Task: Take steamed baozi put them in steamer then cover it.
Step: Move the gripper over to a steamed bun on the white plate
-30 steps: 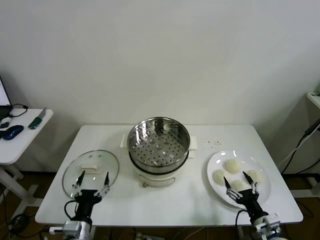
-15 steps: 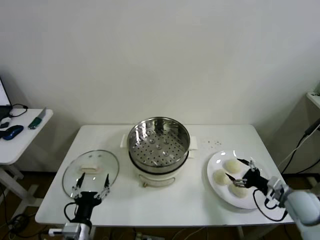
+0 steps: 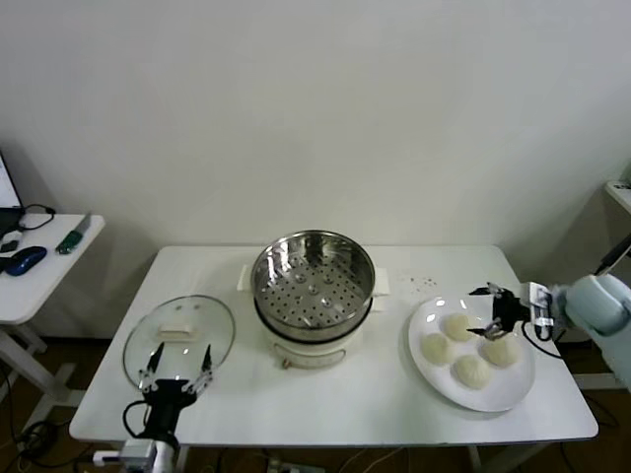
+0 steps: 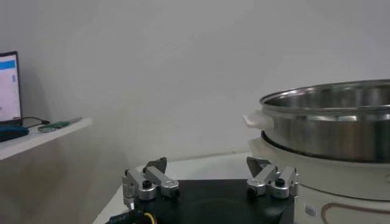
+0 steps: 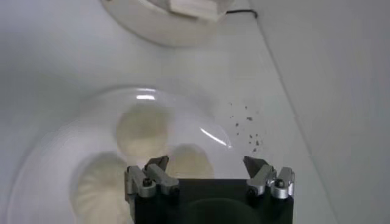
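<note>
Four cream-white baozi lie on a white plate at the table's right: one at the back, one at the left, one at the front and one at the right. My right gripper is open and empty, reaching in from the right just above the back and right baozi. In the right wrist view it hovers over a baozi. The steel steamer is empty at the table's middle. The glass cover lies flat at the left. My left gripper is open at the cover's front edge.
A side table with a mouse and small items stands at the far left. The steamer's white base shows beyond the plate in the right wrist view. Dark crumbs lie behind the plate. The steamer rises to one side in the left wrist view.
My right arm has swung from the table's front edge round to the plate's right side, and its gripper now hovers over the back baozi. The left gripper has dropped slightly.
</note>
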### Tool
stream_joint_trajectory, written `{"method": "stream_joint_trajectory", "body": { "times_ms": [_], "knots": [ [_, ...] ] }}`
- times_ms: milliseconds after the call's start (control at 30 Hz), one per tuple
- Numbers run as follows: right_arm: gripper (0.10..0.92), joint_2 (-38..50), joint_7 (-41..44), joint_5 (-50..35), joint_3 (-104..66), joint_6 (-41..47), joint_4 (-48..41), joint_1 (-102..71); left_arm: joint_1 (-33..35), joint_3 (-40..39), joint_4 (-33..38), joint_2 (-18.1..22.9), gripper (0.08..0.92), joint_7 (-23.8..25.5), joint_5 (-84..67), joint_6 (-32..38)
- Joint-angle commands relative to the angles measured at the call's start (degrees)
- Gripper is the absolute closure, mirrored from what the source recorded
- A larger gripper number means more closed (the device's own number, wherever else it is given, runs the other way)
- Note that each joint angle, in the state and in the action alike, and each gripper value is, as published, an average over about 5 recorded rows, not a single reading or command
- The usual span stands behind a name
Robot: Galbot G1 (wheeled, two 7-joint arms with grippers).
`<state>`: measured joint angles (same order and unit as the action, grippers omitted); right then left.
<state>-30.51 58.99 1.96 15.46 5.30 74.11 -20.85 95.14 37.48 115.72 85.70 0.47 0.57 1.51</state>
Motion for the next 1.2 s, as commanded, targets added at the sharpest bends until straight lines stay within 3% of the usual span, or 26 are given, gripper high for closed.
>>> {"method": "stream_joint_trajectory", "body": {
  "times_ms": [33,700,1200],
  "knots": [
    [0.203,1.71,5.12,0.73,26.06,-0.31,-7.97,22.78,-0.15,0.05,-0.02,-0.21,0.177,-0.38,-0.31,-0.32],
    [0.203,-13.50,4.05,3.60,35.64,-1.52,-19.92,23.80,-1.37,0.08,-0.72,-1.38,0.177,-0.59,-0.79,-1.07],
    [0.207,-17.32,3.80,5.06,34.62,-2.35,-22.94,21.93,-1.26,0.09,-0.64,-1.54,0.177,-0.51,-0.60,-1.14]
  ]
}}
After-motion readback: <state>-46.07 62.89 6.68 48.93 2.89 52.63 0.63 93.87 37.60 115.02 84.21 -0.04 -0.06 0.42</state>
